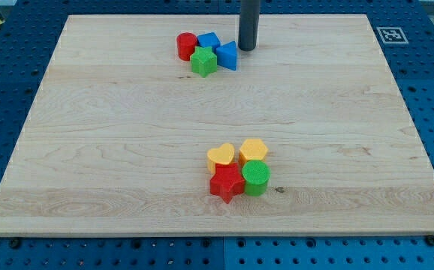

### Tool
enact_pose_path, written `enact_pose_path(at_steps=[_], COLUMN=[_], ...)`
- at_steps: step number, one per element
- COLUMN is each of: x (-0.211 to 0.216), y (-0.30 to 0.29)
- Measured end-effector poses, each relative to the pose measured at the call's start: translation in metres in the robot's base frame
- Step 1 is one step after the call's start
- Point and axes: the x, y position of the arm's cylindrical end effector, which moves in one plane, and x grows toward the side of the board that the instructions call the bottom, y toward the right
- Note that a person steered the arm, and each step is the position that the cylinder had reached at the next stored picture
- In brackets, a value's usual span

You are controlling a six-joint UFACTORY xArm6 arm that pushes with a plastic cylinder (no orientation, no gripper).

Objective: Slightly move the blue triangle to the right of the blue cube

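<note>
The blue triangle (228,55) sits near the view's top, just right of the blue cube (208,41) and touching the green star (203,61). A red cylinder (187,46) stands at the left of that cluster. My tip (247,48) is on the board just right of the blue triangle, close to it or touching it; I cannot tell which.
A second cluster lies lower on the wooden board (89,150): a yellow heart (221,156), a yellow hexagon (254,150), a red star (227,183) and a green cylinder (256,178). A blue pegboard surrounds the board, with a marker tag (390,34) at top right.
</note>
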Motion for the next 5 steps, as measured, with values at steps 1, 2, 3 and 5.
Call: enact_pose_path(at_steps=[1, 2, 3, 5], x=[0.013, 0.035, 0.059, 0.086], y=[0.004, 0.004, 0.004, -0.001])
